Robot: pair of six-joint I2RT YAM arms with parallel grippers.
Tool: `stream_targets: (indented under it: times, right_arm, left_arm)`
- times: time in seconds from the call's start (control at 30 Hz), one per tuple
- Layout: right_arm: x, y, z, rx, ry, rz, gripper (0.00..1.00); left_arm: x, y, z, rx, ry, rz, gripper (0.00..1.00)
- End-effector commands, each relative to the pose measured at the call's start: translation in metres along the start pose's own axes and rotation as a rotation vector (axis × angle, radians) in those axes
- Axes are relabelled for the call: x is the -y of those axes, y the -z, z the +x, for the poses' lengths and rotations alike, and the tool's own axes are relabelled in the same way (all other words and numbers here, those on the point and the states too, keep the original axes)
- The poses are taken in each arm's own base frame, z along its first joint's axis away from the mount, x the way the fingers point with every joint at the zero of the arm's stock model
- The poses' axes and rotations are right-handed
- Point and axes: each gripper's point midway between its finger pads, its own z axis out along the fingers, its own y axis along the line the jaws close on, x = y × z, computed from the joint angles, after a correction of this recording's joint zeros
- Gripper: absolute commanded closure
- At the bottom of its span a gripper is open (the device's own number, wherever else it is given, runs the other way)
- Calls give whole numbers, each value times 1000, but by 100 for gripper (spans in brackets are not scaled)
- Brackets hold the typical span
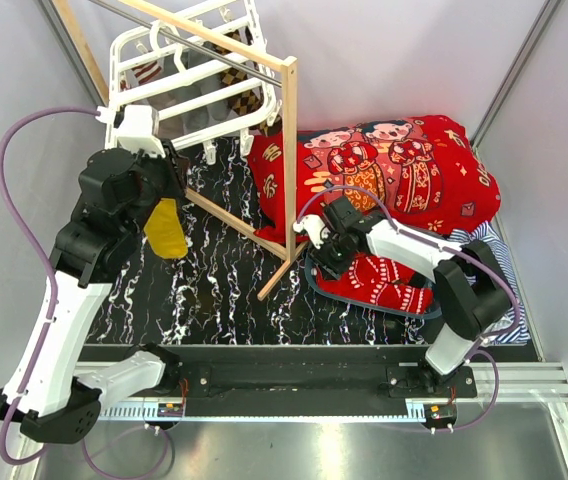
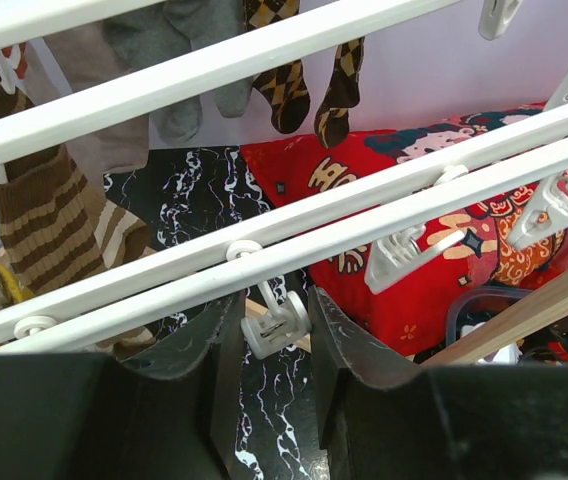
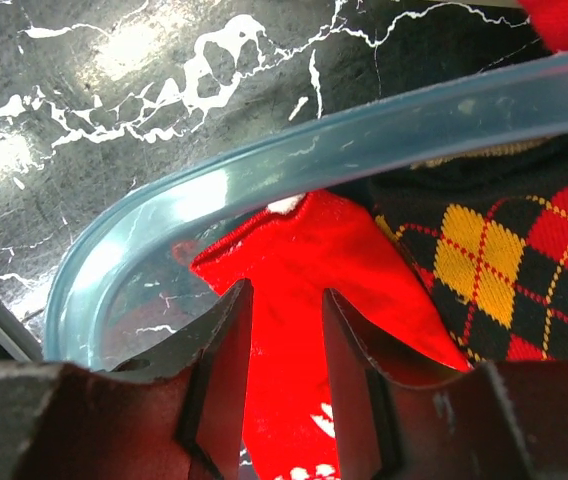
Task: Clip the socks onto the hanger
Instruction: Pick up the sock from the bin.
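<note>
The white hanger [image 1: 179,60] hangs at the back left, its bars [image 2: 264,60] crossing the left wrist view. On it hang a brown striped sock [image 2: 44,215] and brown diamond socks [image 2: 284,90]. A mustard yellow sock [image 1: 166,230] dangles just below my left gripper [image 1: 169,165]. That gripper [image 2: 274,298] is shut on a small white clip [image 2: 282,322] under the bars. My right gripper [image 1: 322,262] reaches into a clear bluish container [image 3: 294,150]. Its jaws [image 3: 286,300] are part open around a fold of the red sock [image 3: 294,240]. A red-black-yellow argyle sock [image 3: 504,270] lies beside it.
A bare-wood rack [image 1: 289,150] stands between the arms, with one foot on the black marbled tabletop [image 1: 224,290]. A big red cartoon blanket [image 1: 394,160] fills the back right. A blue-white striped cloth [image 1: 494,260] lies under the right arm.
</note>
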Motion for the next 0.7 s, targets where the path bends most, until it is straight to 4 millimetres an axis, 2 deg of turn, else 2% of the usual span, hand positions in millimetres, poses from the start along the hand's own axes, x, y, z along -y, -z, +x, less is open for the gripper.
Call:
stream_targets:
  times: [0.0, 0.17, 0.3, 0.37, 0.43, 0.47, 0.6, 0.67]
  right_arm:
    - [8, -12, -14, 51, 27, 6, 57]
    - [14, -26, -2, 25, 6, 32, 57]
    - [20, -38, 19, -37, -42, 67, 59]
    - [21, -41, 26, -53, -69, 90, 69]
    - [24, -40, 30, -61, -93, 123, 76]
    - [25, -39, 30, -52, -101, 131, 82]
    - [27, -29, 26, -14, -136, 171, 98]
    - [28, -20, 21, 12, -156, 195, 100]
  left_arm:
    - [7, -4, 6, -31, -18, 39, 100]
    - [7, -4, 9, -38, -18, 38, 100]
    - [8, -5, 10, -44, -12, 40, 100]
    - [8, -6, 12, -48, -13, 40, 100]
    - [8, -6, 11, -47, -11, 41, 100]
    - [9, -7, 12, -51, -10, 42, 100]
    - [10, -7, 11, -50, -3, 50, 100]
    - [11, -7, 11, -48, -1, 50, 100]
